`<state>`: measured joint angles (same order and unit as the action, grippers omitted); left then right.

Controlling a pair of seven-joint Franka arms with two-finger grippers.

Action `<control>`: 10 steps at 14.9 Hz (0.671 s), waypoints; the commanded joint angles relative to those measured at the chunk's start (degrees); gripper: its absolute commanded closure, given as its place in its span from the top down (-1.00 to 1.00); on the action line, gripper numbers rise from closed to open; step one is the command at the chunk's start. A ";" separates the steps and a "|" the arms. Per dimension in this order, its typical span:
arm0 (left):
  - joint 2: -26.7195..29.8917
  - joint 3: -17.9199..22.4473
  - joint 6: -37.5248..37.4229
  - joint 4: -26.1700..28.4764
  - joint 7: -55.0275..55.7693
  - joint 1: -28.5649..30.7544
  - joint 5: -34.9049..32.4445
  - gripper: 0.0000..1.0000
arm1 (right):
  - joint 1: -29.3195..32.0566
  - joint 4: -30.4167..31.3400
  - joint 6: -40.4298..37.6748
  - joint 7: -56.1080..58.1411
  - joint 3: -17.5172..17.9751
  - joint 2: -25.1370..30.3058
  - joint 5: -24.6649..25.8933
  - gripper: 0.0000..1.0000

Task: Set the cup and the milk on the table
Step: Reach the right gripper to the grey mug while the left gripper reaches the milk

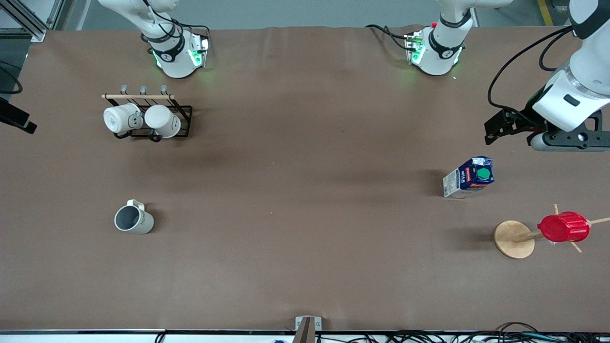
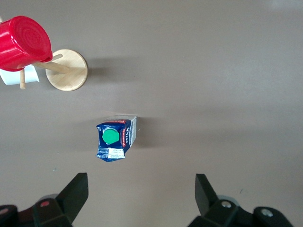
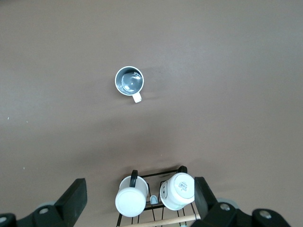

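Cup [image 1: 134,219] stands upright on the counter [image 1: 295,190] nearer the front camera than the mug rack [image 1: 152,114], under the right gripper [image 3: 141,201] with fingers apart, while the milk [image 1: 469,177] stands toward the left arm's end, below the spread left gripper [image 2: 142,198].

table [image 1: 305,238]: matte brown | milk [image 1: 469,177]: printed carton | cup [image 1: 133,220]: glazed ceramic

Front cam sits high over the plain matte brown table [image 1: 305,200], facing the arm bases along its top edge. Both wrist cams look straight down from well up: the left shares the dark-blue and white milk carton [image 1: 469,177] [image 2: 116,139] with it, the right the beige-white mug [image 1: 134,219] [image 3: 129,81].
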<state>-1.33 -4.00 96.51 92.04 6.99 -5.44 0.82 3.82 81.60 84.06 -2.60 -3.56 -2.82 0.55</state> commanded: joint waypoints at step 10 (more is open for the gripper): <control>-0.95 -0.22 1.04 0.07 1.10 -0.36 -1.34 0.99 | -0.22 1.90 0.31 1.72 0.31 1.59 -0.02 1.00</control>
<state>-1.88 -4.10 96.61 92.16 7.00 -5.48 0.82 3.81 81.62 84.06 -1.57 -3.45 -2.81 0.55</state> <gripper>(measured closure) 0.004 0.000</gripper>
